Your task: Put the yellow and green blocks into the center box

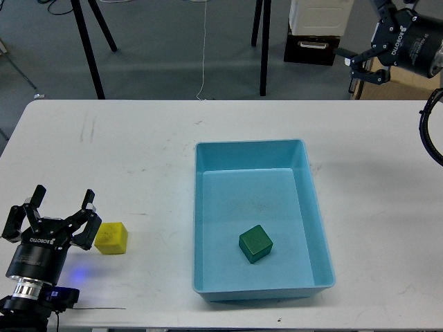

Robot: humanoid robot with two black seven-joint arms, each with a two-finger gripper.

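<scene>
A: What is being shown in the head view of the two cubes?

B: A dark green block [255, 243] is being seen inside the light-blue tray [318, 207], resting on the floor toward the near wall and apart from every wall. It is being presented turned, with one corner aimed at the near rim. A bright yellow block [111, 238] is being seen on the white table [138, 152], well left of the tray, with its edges tilted slightly off the table's front edge. Both are cubes, so no long axis is being shown by either.

A: And the tray itself?

B: Its long axis is being run away from the viewer, with raised walls and rounded corners.

A: How are the grippers being held?

B: The left gripper [61, 207] is being held spread, just left of the yellow block, well above the table and not touching it. The right gripper [360, 66] is being held beyond the table's far right corner, fingers also apart, nothing being pinched.
</scene>
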